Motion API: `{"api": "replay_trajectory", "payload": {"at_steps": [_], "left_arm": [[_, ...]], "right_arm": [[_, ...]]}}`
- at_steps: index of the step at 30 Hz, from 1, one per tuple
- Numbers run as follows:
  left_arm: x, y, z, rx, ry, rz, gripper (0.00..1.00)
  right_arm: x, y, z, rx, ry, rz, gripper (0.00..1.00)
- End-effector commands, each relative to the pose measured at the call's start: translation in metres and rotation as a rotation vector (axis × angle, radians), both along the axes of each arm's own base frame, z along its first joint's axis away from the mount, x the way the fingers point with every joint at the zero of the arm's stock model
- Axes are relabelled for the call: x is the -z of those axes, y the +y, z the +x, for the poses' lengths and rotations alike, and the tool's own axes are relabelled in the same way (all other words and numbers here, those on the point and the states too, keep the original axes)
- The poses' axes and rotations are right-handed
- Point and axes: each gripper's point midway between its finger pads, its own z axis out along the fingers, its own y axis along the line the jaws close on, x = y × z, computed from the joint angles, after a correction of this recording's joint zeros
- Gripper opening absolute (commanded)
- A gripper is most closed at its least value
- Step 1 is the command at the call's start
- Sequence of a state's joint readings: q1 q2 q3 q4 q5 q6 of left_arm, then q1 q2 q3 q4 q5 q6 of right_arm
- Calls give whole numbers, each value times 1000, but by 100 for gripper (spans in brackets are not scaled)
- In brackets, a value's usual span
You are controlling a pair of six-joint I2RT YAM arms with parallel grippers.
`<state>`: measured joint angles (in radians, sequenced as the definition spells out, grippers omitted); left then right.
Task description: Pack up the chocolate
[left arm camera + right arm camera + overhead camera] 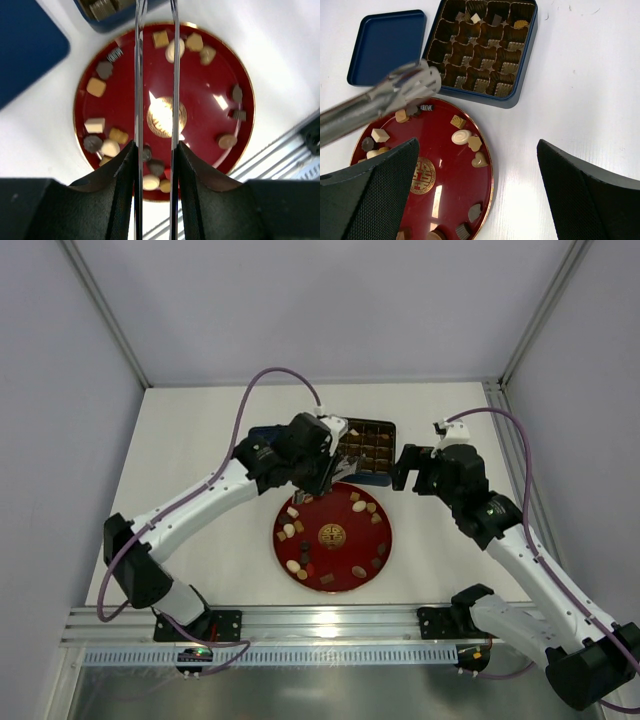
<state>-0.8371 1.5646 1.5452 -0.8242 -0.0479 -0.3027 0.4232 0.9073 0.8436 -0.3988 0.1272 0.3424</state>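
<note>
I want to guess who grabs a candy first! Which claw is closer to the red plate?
Left. The left claw, holding metal tongs, hangs at the far rim of the red plate. The right claw sits off to its far right, beside the tin.

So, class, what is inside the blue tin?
The tin holds mostly empty brown cups, a few chocolate pieces in one edge row. The left tool covers one corner.

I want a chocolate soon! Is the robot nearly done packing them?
Not nearly. Done: only a few chocolates sit in the tin. In hand: the left fingers grip tongs over the plate; whether they hold a piece is unclear. Left: most chocolates wait on the plate; the right fingers are open.
</note>
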Motion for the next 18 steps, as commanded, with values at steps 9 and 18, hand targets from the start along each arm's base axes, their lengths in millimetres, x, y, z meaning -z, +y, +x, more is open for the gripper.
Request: {"api": "replay_trajectory", "payload": {"at_steps": [9, 18], "left_arm": [[27, 17, -69, 114, 85, 69, 38], [45, 1, -61, 122, 89, 82, 38]], "right_arm": [[-14, -1, 4, 5, -33, 9, 100], [-15, -1, 5, 6, -35, 3, 100]]}}
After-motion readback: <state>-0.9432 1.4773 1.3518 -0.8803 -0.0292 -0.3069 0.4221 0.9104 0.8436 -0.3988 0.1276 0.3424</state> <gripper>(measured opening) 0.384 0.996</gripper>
